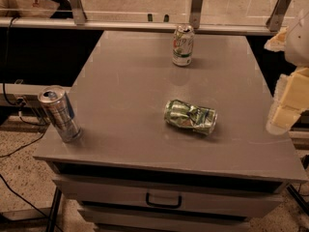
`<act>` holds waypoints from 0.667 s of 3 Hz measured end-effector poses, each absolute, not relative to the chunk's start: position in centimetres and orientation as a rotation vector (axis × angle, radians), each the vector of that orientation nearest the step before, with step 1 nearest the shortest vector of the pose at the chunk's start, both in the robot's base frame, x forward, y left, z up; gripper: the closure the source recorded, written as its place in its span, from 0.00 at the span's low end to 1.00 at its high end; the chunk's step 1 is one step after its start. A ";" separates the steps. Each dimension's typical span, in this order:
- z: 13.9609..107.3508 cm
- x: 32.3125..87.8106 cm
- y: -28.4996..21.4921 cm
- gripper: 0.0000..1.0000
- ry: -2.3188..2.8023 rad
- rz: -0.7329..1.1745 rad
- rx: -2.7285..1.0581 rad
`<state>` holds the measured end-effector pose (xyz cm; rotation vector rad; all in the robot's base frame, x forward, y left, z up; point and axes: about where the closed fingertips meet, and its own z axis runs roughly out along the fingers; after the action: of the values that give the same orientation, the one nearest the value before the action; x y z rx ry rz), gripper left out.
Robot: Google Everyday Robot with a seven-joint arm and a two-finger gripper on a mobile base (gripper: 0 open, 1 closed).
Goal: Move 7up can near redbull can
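The 7up can (pixel 183 45), white and light green with a silver top, stands upright near the far edge of the grey table (pixel 125 105). The redbull can (pixel 60 113), slim and silver-and-blue, stands upright at the table's front left corner. My gripper (pixel 288 108), cream-coloured, hangs at the right edge of the view, beside the table's right side. It is well to the right of both cans and touches nothing.
A dented light green and silver can (pixel 190 116) lies on its side in the middle right of the table. A metal rail with posts (pixel 195 6) runs behind the table. Drawers with a black handle (pixel 163 200) sit under the tabletop. Cables (pixel 14 149) trail on the floor at left.
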<state>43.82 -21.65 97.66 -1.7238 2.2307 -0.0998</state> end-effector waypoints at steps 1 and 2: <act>97.7 43.8 -21.7 0.00 2.231 -0.100 -1.724; 97.7 45.7 -21.0 0.00 2.180 -0.083 -1.704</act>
<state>45.71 -20.96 97.69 -1.7043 2.1799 -0.0827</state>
